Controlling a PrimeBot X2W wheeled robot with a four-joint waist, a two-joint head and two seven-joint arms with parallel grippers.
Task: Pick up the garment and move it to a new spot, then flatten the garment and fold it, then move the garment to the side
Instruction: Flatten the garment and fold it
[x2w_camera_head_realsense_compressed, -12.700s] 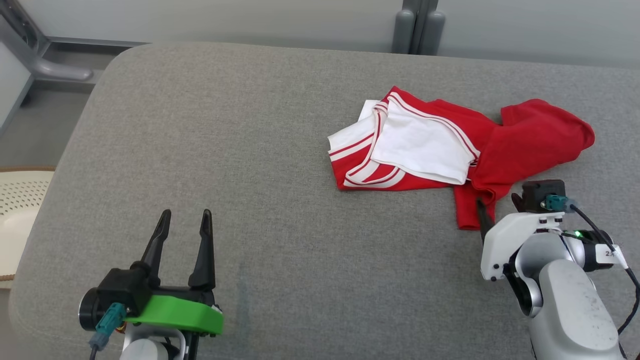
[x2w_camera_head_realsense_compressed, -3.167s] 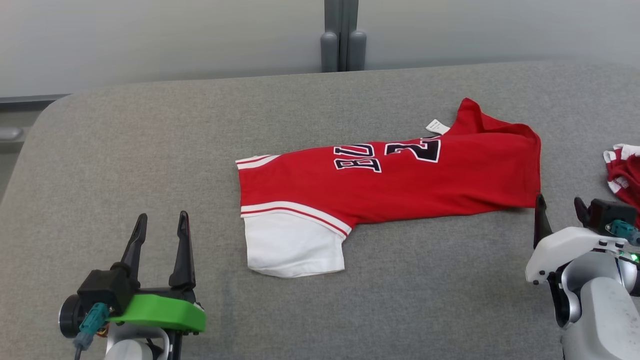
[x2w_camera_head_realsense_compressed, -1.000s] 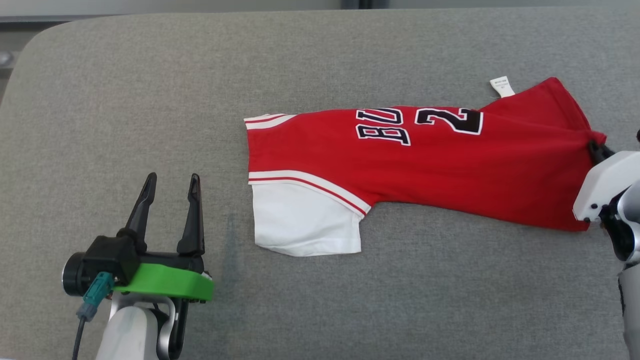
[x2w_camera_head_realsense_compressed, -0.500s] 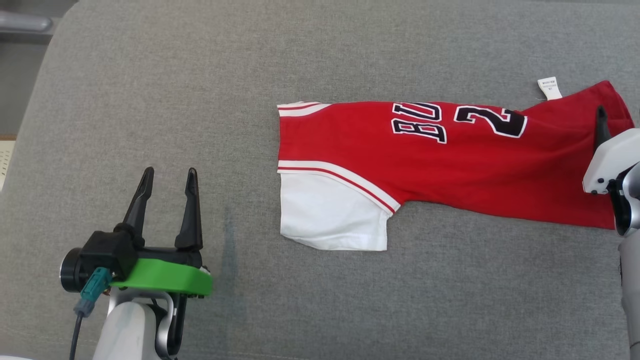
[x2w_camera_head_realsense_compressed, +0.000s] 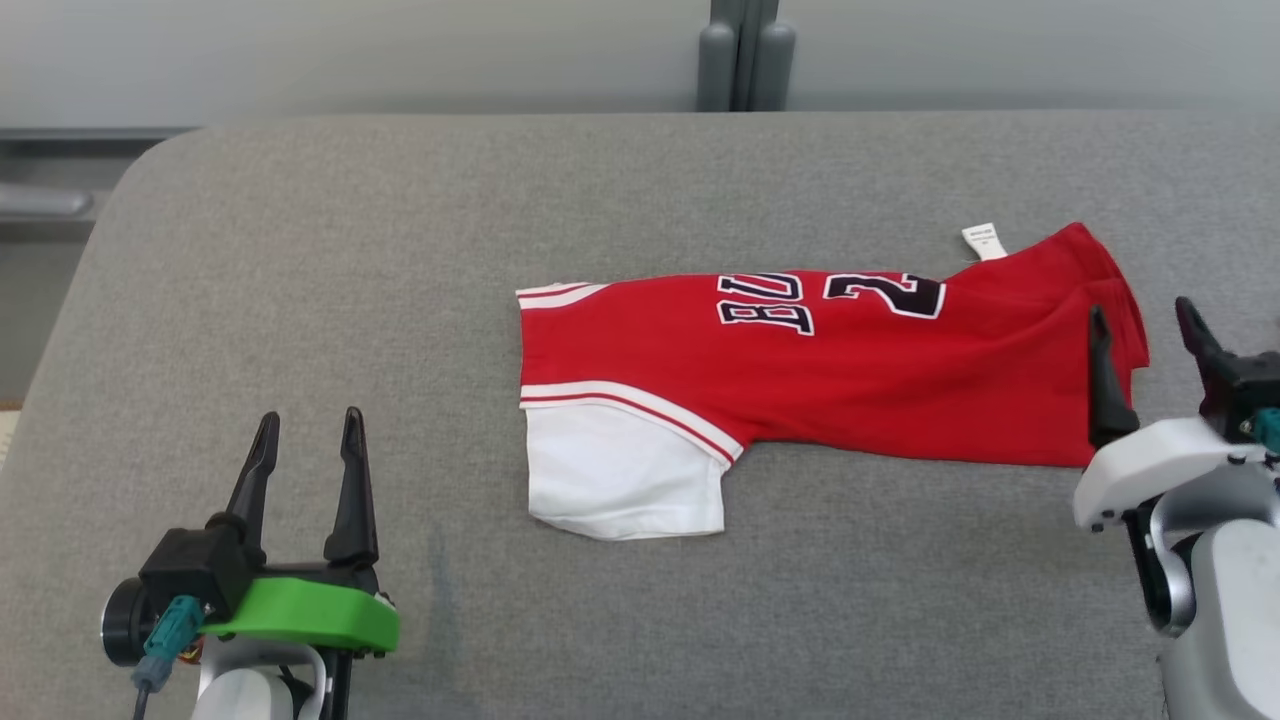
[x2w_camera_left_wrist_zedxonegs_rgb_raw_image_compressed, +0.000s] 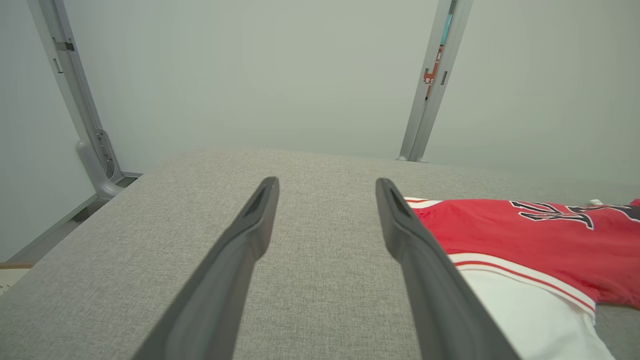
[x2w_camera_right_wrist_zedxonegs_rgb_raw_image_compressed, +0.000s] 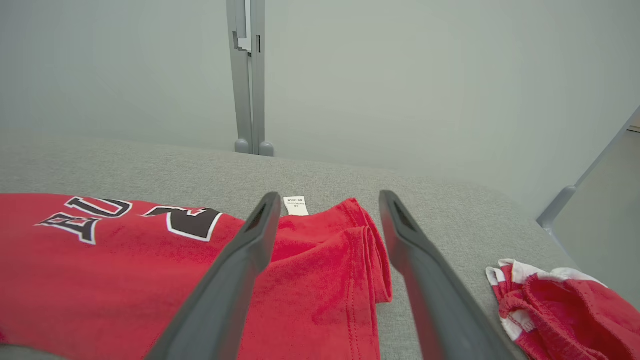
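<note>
1. Though spread across the grey cushion right of centre, the garment lies doubled lengthwise: flattening seems in hand.
2. Right gripper: fingers apart, empty, at its bunched right edge. Left gripper: apart, empty, lower left.
3. Next, probably: pinch one layer, unfold.

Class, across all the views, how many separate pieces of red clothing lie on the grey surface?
2: the jersey spread mid-surface, and a small bunched cloth beyond its right end. Others may lie out of frame.
</note>
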